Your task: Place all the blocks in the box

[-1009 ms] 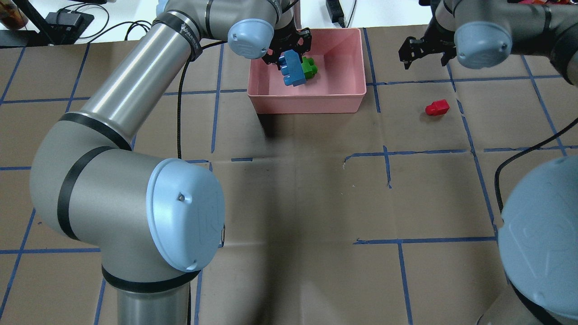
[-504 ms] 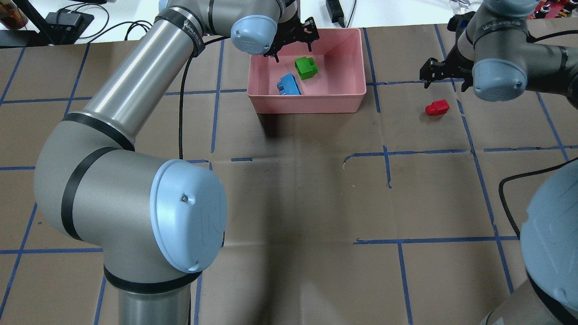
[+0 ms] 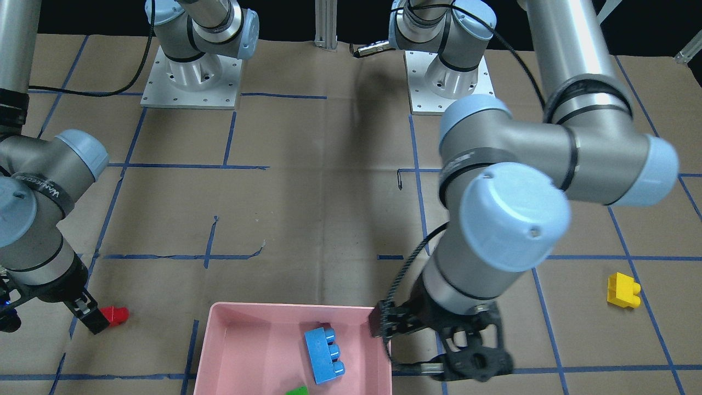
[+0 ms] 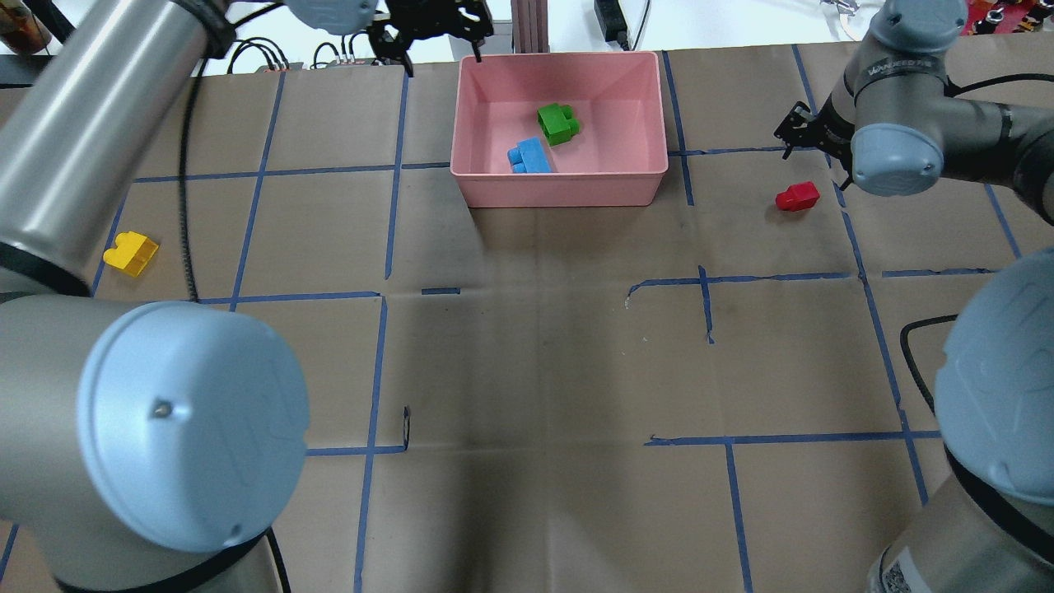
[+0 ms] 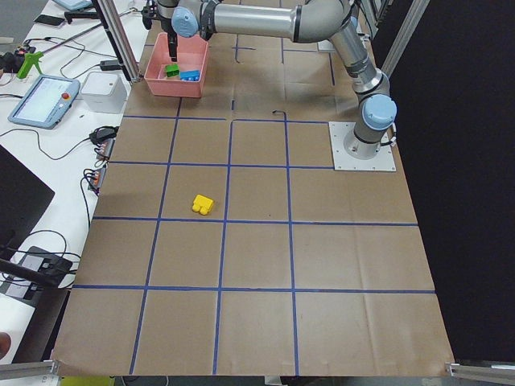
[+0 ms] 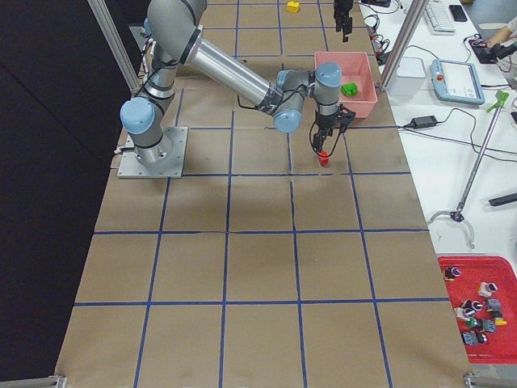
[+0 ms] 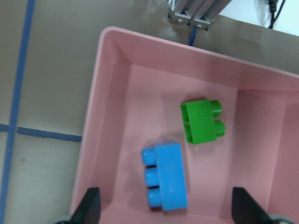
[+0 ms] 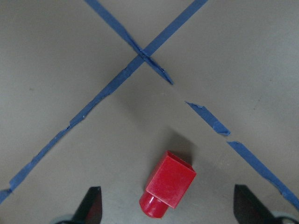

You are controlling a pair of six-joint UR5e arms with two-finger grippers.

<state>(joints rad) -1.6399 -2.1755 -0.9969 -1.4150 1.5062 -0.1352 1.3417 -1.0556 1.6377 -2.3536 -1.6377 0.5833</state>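
Note:
The pink box (image 4: 650, 177) stands at the table's far middle. The blue brick (image 4: 529, 156) and the green brick (image 4: 558, 123) lie inside it, also in the left wrist view: blue (image 7: 166, 175), green (image 7: 202, 121). The red brick (image 4: 797, 197) lies on the table right of the box. The yellow brick (image 4: 131, 252) lies far left. My left gripper (image 4: 440, 49) is open and empty above the box's far-left corner. My right gripper (image 4: 811, 144) is open just above the red brick (image 8: 168, 183), which lies below its fingertips (image 8: 91, 203).
Brown paper with blue tape lines covers the table. Cables and gear lie past its far edge. My left arm's big elbow (image 4: 165, 428) fills the near left of the overhead view. An aluminium post (image 4: 527, 25) stands just behind the box.
My left gripper opened and let go of the blue brick, which now lies in the box beside the green one. It then swung back and left. My right gripper moved closer to the red brick.

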